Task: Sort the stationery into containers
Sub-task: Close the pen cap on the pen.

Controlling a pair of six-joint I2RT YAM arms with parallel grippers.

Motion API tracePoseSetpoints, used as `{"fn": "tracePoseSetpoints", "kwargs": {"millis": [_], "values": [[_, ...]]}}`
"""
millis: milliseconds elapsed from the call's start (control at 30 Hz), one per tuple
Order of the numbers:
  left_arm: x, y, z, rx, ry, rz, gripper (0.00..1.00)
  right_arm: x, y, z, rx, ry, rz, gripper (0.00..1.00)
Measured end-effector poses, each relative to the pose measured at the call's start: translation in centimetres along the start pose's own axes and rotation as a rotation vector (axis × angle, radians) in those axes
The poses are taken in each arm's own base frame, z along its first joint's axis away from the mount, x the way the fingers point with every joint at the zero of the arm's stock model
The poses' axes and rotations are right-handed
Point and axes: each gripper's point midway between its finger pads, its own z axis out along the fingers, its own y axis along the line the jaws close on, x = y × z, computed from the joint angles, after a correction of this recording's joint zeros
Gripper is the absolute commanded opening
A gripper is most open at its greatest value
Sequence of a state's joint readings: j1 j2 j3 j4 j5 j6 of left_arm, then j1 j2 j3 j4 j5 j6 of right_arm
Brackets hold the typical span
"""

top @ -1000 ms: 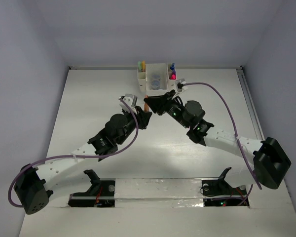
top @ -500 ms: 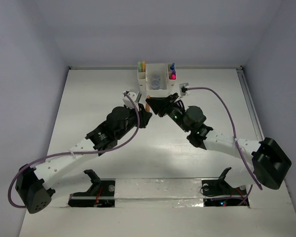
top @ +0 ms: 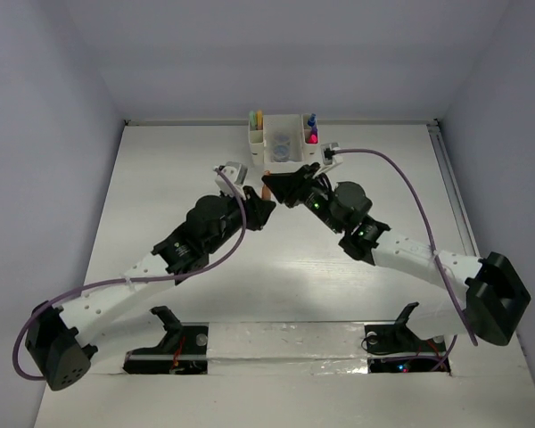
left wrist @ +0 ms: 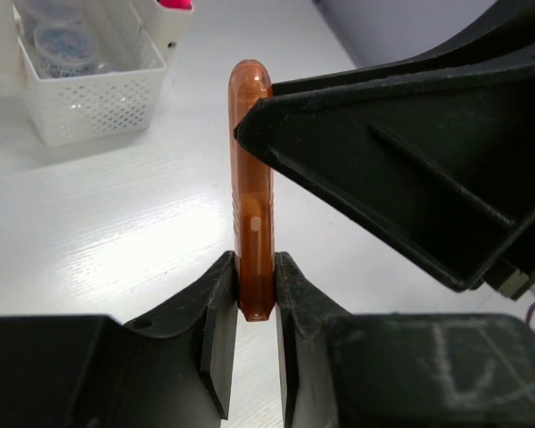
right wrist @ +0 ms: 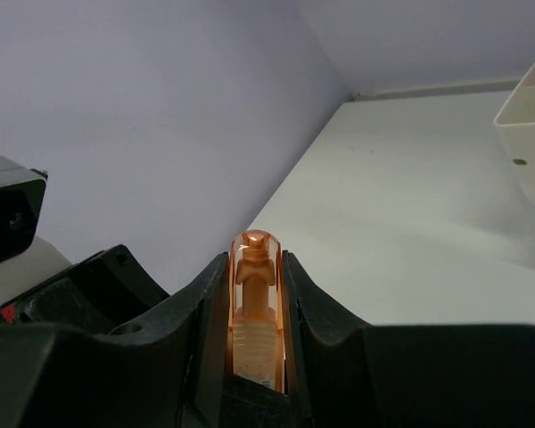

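Orange marker [left wrist: 251, 178], just in front of the white organizer [left wrist: 98, 107], is pinched by both left gripper [left wrist: 254, 272] and right gripper [right wrist: 254, 267].

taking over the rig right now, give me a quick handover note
Left gripper: shut on the lower end of the orange marker.
Right gripper: shut on the marker's capped end. Both grippers hold it at once, off the table, just in front of the organizer.
Done: tubs sit in the middle compartment. A green marker and a pink marker stand in side compartments.
Left: one gripper has to let go, then the orange marker goes into the organizer. The arms may hide other loose items.
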State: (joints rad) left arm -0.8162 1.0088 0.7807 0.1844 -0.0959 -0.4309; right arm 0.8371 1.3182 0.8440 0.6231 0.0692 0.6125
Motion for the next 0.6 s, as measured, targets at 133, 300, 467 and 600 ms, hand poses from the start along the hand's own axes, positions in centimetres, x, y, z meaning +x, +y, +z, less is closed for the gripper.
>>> {"fn": "tracePoseSetpoints", "kwargs": {"millis": [133,300,467,600], "values": [[-1.1,0.4,-1.5,0.012,-0.085,-0.041,0.18,-0.5,1.2,1.1,-0.022,0.046,-0.007,0.00],[-3.6,1.2,-3.3,-0.013,-0.210,-0.082,0.51,-0.7,-0.8,3.5,0.014,0.098,-0.018,0.00],[-5.9,1.4,-6.0,-0.009,-0.325,-0.116,0.74,-1.3,-5.5,6.3,0.106,0.112,-0.008,0.00],[-5.8,2.0,-7.5,-0.024,-0.332,-0.125,0.90,-2.4,-6.8,9.0,0.122,0.091,-0.010,0.00]]}}
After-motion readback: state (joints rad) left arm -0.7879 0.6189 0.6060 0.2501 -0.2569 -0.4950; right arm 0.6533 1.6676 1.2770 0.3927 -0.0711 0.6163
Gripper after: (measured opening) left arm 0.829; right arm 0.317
